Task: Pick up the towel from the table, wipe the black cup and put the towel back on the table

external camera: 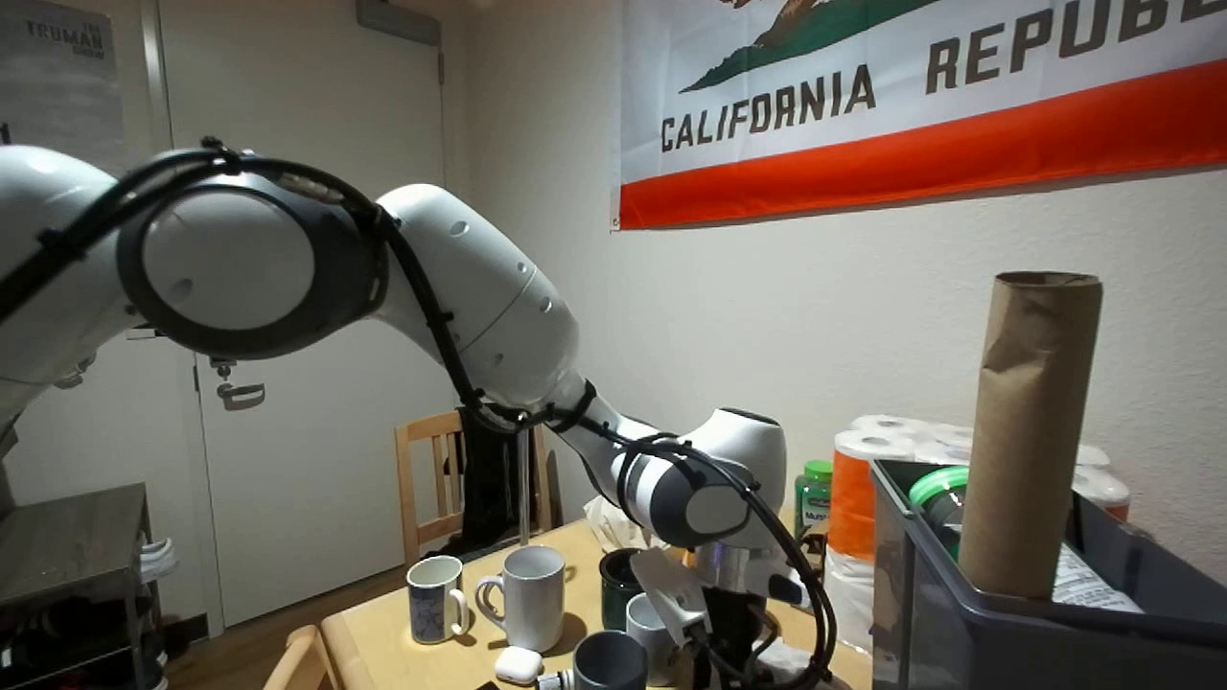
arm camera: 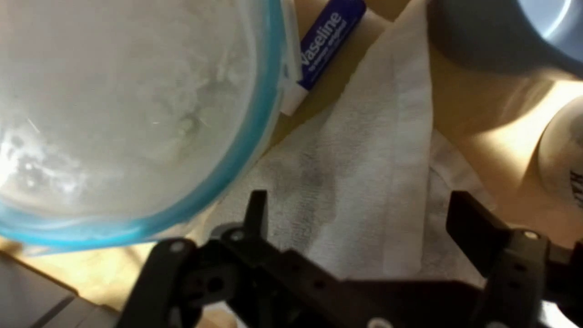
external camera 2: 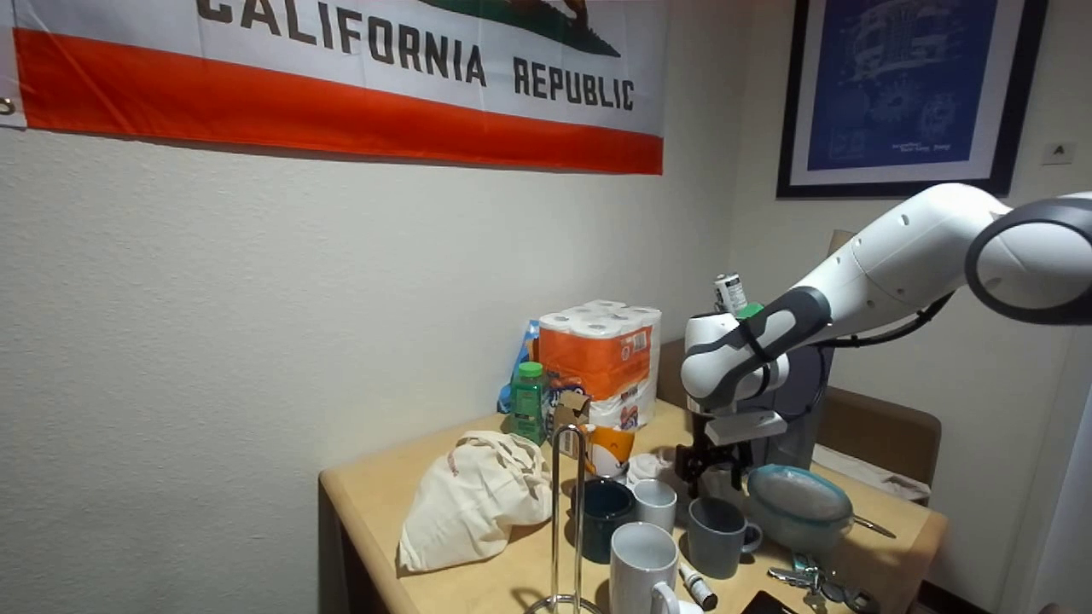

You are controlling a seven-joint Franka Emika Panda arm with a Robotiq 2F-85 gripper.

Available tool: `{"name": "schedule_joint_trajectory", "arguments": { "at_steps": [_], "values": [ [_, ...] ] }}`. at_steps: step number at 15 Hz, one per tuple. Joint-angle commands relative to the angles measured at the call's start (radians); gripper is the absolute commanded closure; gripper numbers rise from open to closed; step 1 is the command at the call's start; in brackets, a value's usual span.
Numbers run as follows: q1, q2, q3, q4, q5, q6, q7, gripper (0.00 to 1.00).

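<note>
Your gripper (arm camera: 359,197) has its fingers (arm camera: 473,223) spread wide, and the towel (arm camera: 378,136) lies on the tabletop (arm camera: 510,141) beneath, showing across the gap between them.

Light wooden table (external camera 2: 371,477), rounded corners. On it, creased pale-grey cloth towel (arm camera: 360,182) near frosted container with teal rim (external camera 2: 789,530); dark-blue Vaseline tube (arm camera: 329,43) beside both. Nearby, grey handled mug (external camera 2: 715,546), near-black cylindrical cup (external camera 2: 607,539) just beside small white cup (external camera 2: 655,512), tall white mug (external camera 2: 638,567). Near one corner, bunched cream cloth bag (external camera 2: 478,507).

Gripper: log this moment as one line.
gripper: open, over towel | towel: on table, ungripped | phase: pre-grasp or post-release, unclear
</note>
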Motion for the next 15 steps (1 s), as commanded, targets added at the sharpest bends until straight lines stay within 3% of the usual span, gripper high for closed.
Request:
{"name": "schedule_joint_trajectory", "arguments": {
  "at_steps": [1,3,11,15],
  "values": [
    [-0.006,0.054,-0.010,0.078,0.014,0.019,-0.016,0.25],
    [-0.006,0.073,-0.009,0.103,0.014,0.026,-0.015,0.34],
    [-0.003,0.113,-0.002,0.171,0.023,-0.035,0.001,0.97],
    [0.015,0.091,-0.008,0.208,0.019,-0.212,0.036,0.98]
  ]
}}
